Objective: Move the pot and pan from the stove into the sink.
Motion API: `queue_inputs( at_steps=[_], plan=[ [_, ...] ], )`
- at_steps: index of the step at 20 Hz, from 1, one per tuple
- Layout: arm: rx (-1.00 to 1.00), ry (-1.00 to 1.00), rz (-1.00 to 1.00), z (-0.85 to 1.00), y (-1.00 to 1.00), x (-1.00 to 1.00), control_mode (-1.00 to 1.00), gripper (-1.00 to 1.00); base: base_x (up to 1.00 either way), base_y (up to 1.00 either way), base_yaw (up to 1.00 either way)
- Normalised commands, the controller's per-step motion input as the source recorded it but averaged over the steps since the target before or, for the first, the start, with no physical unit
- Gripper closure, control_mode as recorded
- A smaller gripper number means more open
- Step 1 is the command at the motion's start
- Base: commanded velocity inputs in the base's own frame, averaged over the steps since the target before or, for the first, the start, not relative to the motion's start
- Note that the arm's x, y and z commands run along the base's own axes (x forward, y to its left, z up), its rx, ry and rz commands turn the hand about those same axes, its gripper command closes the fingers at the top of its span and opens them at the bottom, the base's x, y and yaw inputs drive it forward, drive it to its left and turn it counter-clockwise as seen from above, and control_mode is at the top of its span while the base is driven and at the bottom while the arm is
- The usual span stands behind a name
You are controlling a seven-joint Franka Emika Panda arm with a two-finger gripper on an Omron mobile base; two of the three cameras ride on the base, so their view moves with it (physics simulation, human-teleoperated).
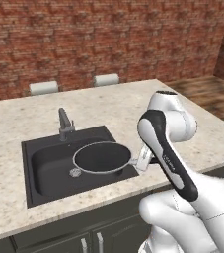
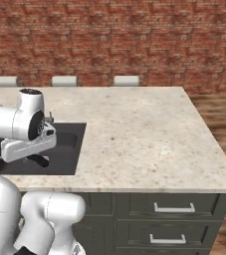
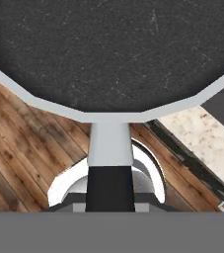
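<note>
The pan [image 1: 102,157], black inside with a thin pale rim, hangs level over the counter's front edge, short of the sink [image 1: 44,170], well above the counter. Its stick handle [image 3: 111,163] points right, into my gripper [image 1: 144,161], which is shut on it. In the hand view the pan's black inside [image 3: 111,49] lies straight ahead of the hand. The pan does not touch the basin. The small grey faucet [image 1: 64,123] stands at the sink's back edge. The pot and the stove are out of view.
Speckled beige countertop [image 2: 134,134] stretches wide to the right of the sink. Pale chair backs [image 1: 43,87] [image 1: 106,79] line its far edge before a brick wall. Dark drawers [image 2: 173,206] sit below the counter's front. My own forearm [image 1: 165,155] crosses the counter's near edge.
</note>
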Motion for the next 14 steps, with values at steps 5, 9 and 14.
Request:
queue_inputs(
  at_steps=[5,9,14],
  plan=[
    [-0.05,0.24,0.06,-0.33,0.09,0.58,-1.0,1.0,0.0,0.0,0.0],
    [-0.02,0.17,0.05,-0.38,0.09,0.65,-1.0,1.0,0.0,0.0,0.0],
    [0.0,0.02,0.03,-0.39,0.15,0.62,-1.0,1.0,0.0,0.0,0.0]
  ],
)
